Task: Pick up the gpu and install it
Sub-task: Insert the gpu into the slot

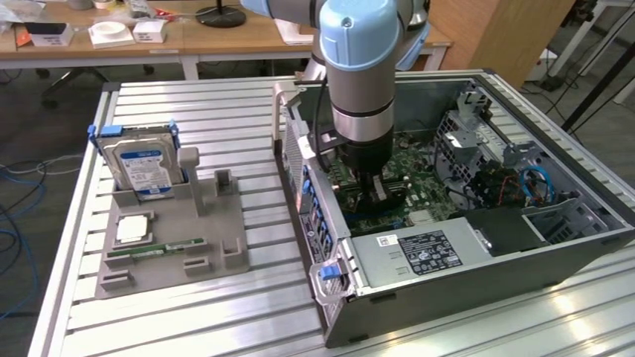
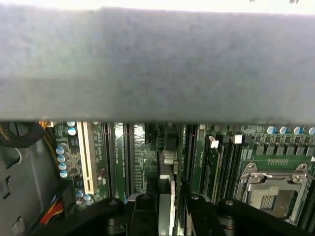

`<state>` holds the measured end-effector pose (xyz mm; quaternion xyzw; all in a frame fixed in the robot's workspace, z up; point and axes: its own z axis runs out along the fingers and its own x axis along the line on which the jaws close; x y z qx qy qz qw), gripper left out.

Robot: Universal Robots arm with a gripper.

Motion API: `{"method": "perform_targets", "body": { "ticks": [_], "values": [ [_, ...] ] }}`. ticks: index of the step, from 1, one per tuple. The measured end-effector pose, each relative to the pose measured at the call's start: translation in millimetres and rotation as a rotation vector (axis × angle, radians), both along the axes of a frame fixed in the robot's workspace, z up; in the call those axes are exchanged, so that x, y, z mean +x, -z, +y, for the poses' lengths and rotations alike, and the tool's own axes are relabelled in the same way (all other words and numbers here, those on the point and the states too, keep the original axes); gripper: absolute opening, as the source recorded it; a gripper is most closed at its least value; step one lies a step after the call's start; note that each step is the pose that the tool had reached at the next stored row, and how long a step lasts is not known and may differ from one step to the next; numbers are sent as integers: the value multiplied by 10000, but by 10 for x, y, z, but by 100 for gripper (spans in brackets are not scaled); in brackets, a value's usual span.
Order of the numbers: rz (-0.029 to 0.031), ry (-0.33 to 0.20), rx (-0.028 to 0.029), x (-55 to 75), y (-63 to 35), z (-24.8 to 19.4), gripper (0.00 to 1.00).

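Your gripper is down inside the open computer case, its fingers closed on the edge of the gpu, which stands upright over the motherboard among the expansion slots. You can count the pickup as done; whether the card is fully seated can't be told, so treat the install as unfinished.

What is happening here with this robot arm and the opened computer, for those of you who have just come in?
A single robot arm has reached down into the open computer case on the metal table, and its gripper sits low over the motherboard. In the wrist view the gripper clasps a thin card on edge, apparently the gpu, lined up among the expansion slots; whether it is seated cannot be told. On the exterior view's left, a grey holder keeps a hard drive and a memory stick.
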<state>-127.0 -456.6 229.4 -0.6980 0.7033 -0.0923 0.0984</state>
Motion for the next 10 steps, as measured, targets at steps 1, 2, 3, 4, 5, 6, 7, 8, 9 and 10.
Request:
{"method": "perform_targets", "body": {
  "ticks": [1,2,3,4,5,6,7,8,9,10],
  "values": [
    [0,1,0,-1,0,0,26],
    [0,1,0,-1,0,0,26],
    [0,1,0,-1,0,0,26],
    [0,1,1,-1,0,0,26],
    [0,1,1,-1,1,0,26],
    [6,1,7,-2,1,1,26],
    [1,3,4,-2,1,1,27],
    [0,4,1,-2,1,0,33],
    [0,4,2,-2,1,1,33],
    [-1,3,2,-1,1,0,39]
  ]
}}
